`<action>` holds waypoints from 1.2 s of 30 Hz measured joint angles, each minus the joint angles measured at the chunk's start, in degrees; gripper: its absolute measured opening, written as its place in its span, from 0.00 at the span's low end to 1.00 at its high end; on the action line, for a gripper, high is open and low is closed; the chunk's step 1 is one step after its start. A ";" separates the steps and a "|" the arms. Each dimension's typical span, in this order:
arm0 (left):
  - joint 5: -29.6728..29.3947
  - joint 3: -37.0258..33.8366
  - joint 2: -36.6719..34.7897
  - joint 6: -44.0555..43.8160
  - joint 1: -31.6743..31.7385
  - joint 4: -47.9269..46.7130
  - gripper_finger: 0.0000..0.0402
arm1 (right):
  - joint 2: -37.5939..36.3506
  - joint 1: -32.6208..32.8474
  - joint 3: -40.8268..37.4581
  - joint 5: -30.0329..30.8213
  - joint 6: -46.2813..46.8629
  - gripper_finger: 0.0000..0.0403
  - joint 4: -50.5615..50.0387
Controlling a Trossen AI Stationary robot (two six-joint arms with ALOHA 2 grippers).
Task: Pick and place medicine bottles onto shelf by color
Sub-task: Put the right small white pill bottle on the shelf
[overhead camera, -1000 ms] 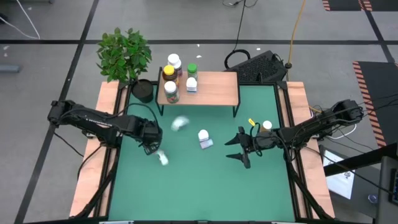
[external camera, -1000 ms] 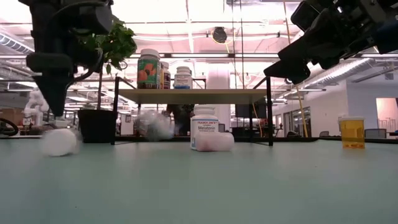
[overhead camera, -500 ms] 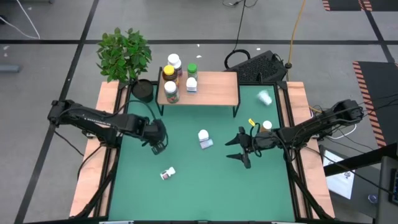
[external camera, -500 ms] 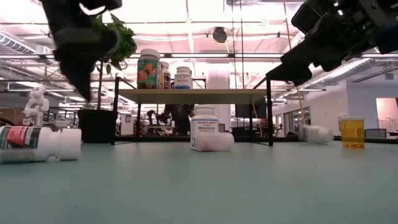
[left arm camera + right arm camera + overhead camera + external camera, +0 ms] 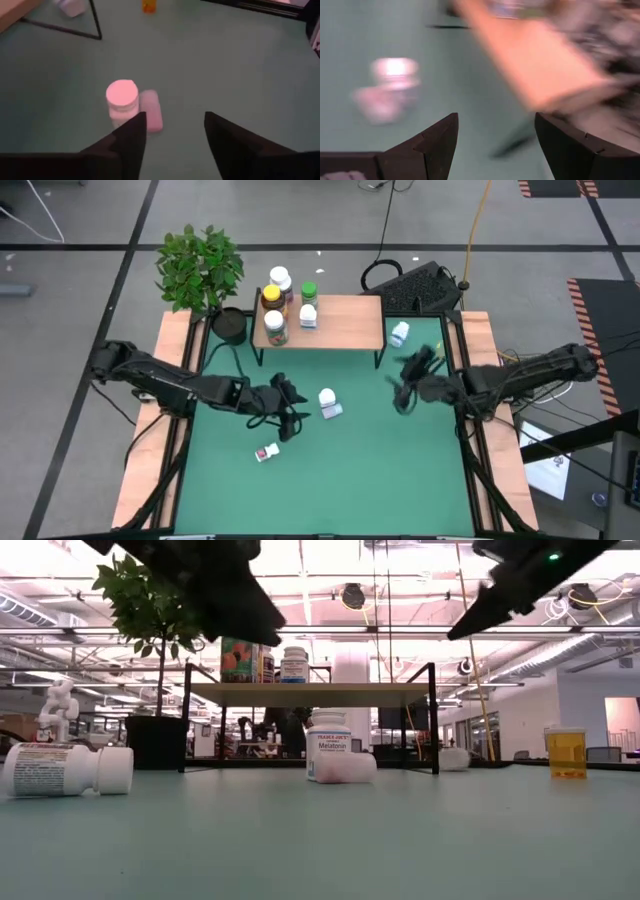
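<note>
Reach step: your left gripper [image 5: 291, 405], open and empty, faces the upright white bottle [image 5: 326, 397]; right gripper [image 5: 404, 376] open, empty; next, close around the red-labelled white bottle lying nearer the front.

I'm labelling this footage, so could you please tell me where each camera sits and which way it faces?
High view: overhead, straight down on the green table; both arms show.
Low view: tabletop height, facing the shelf; arms overhead.
Left wrist view: behind the open left gripper, facing the upright white bottle.
Right wrist view: behind the open right gripper; blurred.
Shared: high, low and left wrist views show that bottle.
</note>
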 joint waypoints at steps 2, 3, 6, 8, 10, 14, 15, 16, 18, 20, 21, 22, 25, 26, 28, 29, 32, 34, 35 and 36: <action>0.01 0.01 1.89 0.73 0.00 3.74 0.55 | 0.09 -4.98 2.23 2.40 0.57 0.64 -4.33; 0.01 0.02 2.75 0.71 0.00 4.81 0.57 | 0.24 -8.00 2.91 1.53 1.33 0.64 -5.81; 0.21 0.00 5.98 -1.17 -0.11 8.86 0.60 | 0.38 -18.38 3.72 -4.52 3.11 0.64 -7.56; 0.92 0.00 8.00 -2.99 -0.44 9.92 0.60 | 0.35 -24.98 3.69 -6.54 4.30 0.64 -8.44; 1.53 0.00 10.32 -4.46 -1.24 10.92 0.59 | 0.35 -31.16 3.69 -7.71 5.34 0.64 -8.59; 2.74 -0.02 13.90 -4.48 -3.47 10.93 0.58 | 0.84 -40.62 3.12 -11.43 7.58 0.64 -7.22; 3.42 0.00 14.71 -4.28 -3.99 11.11 0.57 | 1.43 -42.70 2.51 -12.16 7.63 0.63 -6.82; 4.38 0.00 15.42 -4.03 -4.45 10.90 0.57 | 2.37 -44.90 1.88 -12.62 8.09 0.63 -6.71; 5.36 -0.02 16.56 -3.41 -5.30 11.08 0.57 | 4.99 -49.42 0.97 -14.54 9.76 0.62 -6.69; 5.54 -0.02 17.42 -3.01 -5.90 11.32 0.57 | 8.51 -53.99 0.79 -19.40 11.07 0.60 -6.57; 5.61 -0.02 17.58 -3.01 -6.11 11.20 0.57 | 10.36 -56.05 0.77 -22.54 11.44 0.59 -6.17; 5.60 -0.02 17.62 -3.07 -6.28 11.15 0.57 | 12.39 -58.21 0.70 -25.88 11.74 0.58 -5.49; 5.60 -0.02 17.49 -2.93 -6.58 11.03 0.57 | 17.58 -63.39 0.68 -35.58 12.56 0.54 -0.66; 5.58 -0.02 17.43 -2.74 -6.71 10.80 0.57 | 18.96 -64.65 0.68 -38.39 13.40 0.54 1.29; 5.60 -0.02 17.31 -1.95 -6.80 10.84 0.57 | 21.69 -66.68 0.68 -42.71 15.64 0.53 5.61; 5.60 -0.02 17.28 -1.76 -6.82 10.85 0.57 | 22.86 -67.46 0.70 -44.20 16.64 0.53 7.62; 5.58 -0.02 17.27 -1.12 -6.75 9.58 0.57 | 26.21 -68.93 1.26 -46.99 20.15 0.53 11.31; 5.58 -0.02 17.27 -0.39 -6.59 8.96 0.57 | 28.37 -69.27 1.62 -47.81 21.68 0.53 12.88; 5.58 -0.02 17.27 0.06 -6.51 8.86 0.57 | 29.37 -69.38 1.90 -48.36 22.24 0.53 12.96; 5.58 -0.02 17.27 0.36 -6.49 8.77 0.57 | 30.38 -69.41 2.32 -48.42 22.67 0.53 13.08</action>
